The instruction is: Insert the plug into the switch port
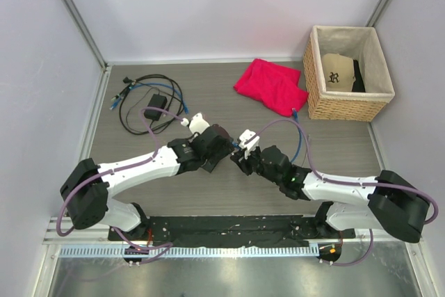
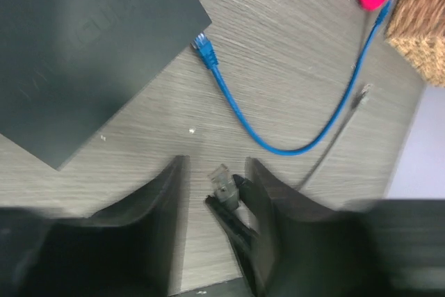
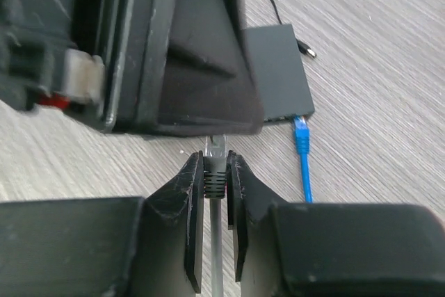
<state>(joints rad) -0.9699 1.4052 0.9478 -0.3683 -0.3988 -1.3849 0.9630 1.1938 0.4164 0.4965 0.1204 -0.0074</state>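
Note:
My right gripper (image 3: 215,159) is shut on the grey boot of a clear-tipped plug (image 3: 217,145); its grey cable runs back between the fingers. In the left wrist view that plug (image 2: 221,175) sits between the spread fingers of my open left gripper (image 2: 215,165), close to the right finger, gripped by neither. The switch (image 2: 83,46) is a flat dark box lying ahead and left of the left gripper. It also shows in the right wrist view (image 3: 278,67), beyond the left gripper's body (image 3: 174,46). In the top view the two grippers meet tip to tip, left (image 1: 224,149) and right (image 1: 240,154).
A blue cable's plug (image 2: 202,44) lies at the switch's corner; the cable (image 2: 278,145) curves right toward the red cloth (image 1: 271,85). A wicker basket (image 1: 348,106) with a cap (image 1: 337,71) stands at the back right. A black power brick (image 1: 154,102) with coiled cords lies at the back left.

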